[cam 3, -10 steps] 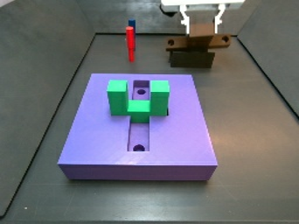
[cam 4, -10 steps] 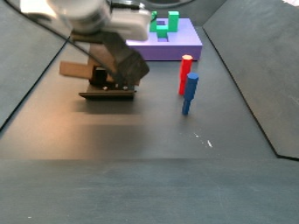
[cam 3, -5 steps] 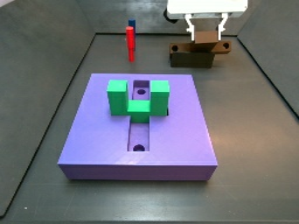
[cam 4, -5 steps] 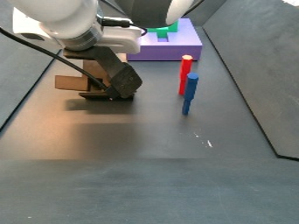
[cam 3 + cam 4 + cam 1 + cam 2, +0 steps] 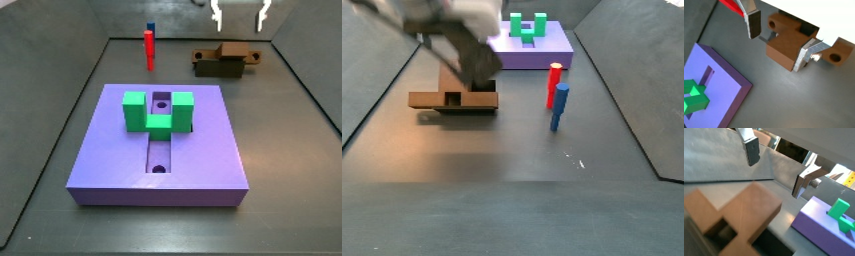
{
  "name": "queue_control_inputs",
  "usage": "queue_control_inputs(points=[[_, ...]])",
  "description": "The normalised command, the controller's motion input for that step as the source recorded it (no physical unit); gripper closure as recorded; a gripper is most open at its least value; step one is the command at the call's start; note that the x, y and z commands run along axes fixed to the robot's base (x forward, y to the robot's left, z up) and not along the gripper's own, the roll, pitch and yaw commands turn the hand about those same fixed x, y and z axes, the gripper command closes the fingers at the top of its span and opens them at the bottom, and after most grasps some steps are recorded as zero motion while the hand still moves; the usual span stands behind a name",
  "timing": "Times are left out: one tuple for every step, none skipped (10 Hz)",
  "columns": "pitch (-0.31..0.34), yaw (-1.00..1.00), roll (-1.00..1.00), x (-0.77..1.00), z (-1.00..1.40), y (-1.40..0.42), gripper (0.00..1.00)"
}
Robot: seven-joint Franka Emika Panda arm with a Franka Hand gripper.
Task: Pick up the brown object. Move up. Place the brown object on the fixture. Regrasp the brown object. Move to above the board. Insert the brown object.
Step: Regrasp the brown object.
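The brown object [image 5: 238, 51] lies flat across the top of the dark fixture [image 5: 218, 69] at the far end of the floor, and both side views show it. My gripper [image 5: 239, 17] hangs straight above it, open, with nothing between its fingers [image 5: 751, 24]. In a wrist view the brown object [image 5: 775, 23] shows its round hole below the open jaws. The purple board [image 5: 207, 150] with its green U-shaped block [image 5: 156, 110] lies nearer the front.
A red peg [image 5: 148, 48] with a blue peg behind it stands left of the fixture. In a side view the red peg [image 5: 553, 84] and the blue peg [image 5: 559, 108] are to the right of it. Dark walls enclose the floor. My arm [image 5: 462, 50] is blurred.
My gripper has opened and let go of the brown object. The brown object stays lying on the fixture.
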Motion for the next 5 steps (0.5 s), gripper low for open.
queue_control_inputs(points=[[0.000,0.23,0.82,0.00,0.81,0.00,0.00],[0.000,0.29,0.97,0.01,0.69,-0.19,0.00],[-0.020,0.30,1.00,0.04,0.61,-0.11,0.00],[0.000,0.31,1.00,0.06,0.44,-0.05,0.00],[0.000,0.35,1.00,0.10,0.21,0.00,0.00]])
